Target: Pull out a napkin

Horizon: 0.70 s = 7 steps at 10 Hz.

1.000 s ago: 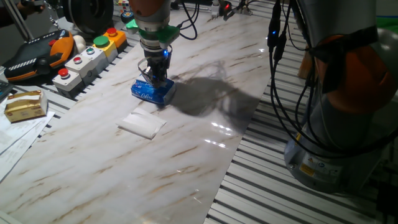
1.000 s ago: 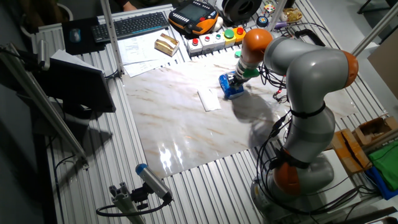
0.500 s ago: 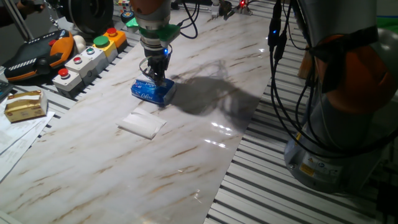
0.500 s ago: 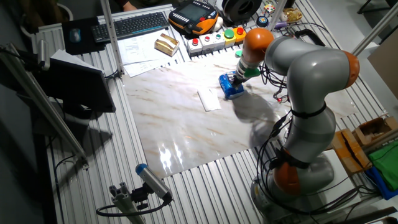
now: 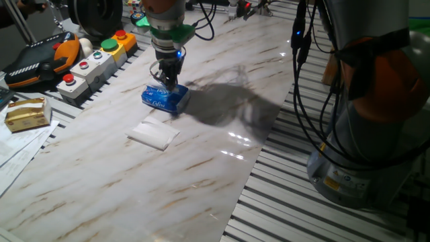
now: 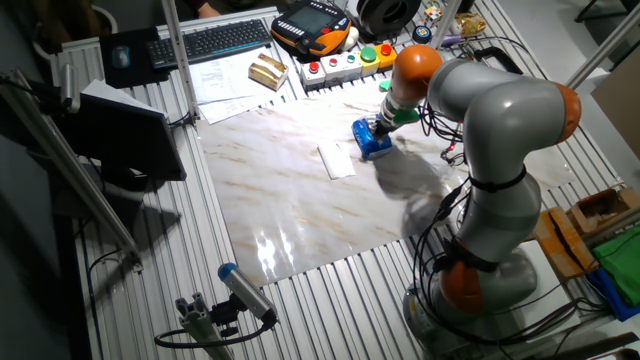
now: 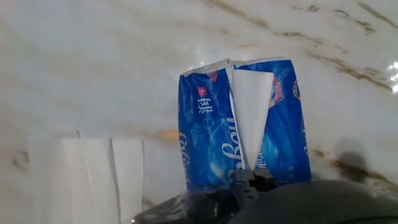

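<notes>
The blue-and-white tissue pack (image 5: 164, 99) lies on the marble tabletop (image 5: 222, 141); it also shows in the other fixed view (image 6: 372, 142) and the hand view (image 7: 208, 137). My gripper (image 5: 166, 83) stands right over the pack, shut on a white napkin (image 7: 252, 106) that is drawn up out of the pack's slit in a narrowing strip to my fingertips (image 7: 249, 180). A second, look-alike folded white napkin (image 5: 153, 134) lies flat on the table in front of the pack, apart from it (image 6: 336, 160) (image 7: 87, 177).
A button box (image 5: 94, 60) and an orange-black teach pendant (image 5: 40, 57) sit at the table's far-left edge. A tan box (image 5: 27, 113) lies on papers to the left. The arm's base (image 5: 376, 134) and cables stand to the right.
My gripper has risen slightly above the pack, with the napkin strip following it. The pack and the loose napkin have not moved.
</notes>
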Tool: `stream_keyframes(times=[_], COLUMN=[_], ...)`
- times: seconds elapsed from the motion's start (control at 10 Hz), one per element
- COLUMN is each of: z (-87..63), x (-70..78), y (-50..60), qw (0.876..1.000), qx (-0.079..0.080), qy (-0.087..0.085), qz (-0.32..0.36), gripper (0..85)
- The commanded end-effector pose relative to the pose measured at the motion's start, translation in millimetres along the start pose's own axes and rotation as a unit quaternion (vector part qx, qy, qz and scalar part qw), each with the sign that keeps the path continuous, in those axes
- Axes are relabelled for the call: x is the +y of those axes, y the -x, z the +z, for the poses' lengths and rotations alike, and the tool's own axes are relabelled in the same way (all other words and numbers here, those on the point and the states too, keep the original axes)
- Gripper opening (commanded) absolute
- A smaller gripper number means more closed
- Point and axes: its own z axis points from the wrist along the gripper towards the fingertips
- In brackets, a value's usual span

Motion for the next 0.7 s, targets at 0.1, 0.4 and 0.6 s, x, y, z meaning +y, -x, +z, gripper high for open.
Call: stream_keyframes(times=[0.1,0.4,0.6], z=[-13.1,-24.3,-36.0], x=[6.9,16.7,23.7], y=[1.5,2.6,3.3], qw=[1.0,1.0,1.0], qx=[0.003,0.003,0.004], qy=[-0.005,-0.009,-0.011], qz=[0.003,0.001,0.0], gripper=[0.7,0.7,0.7])
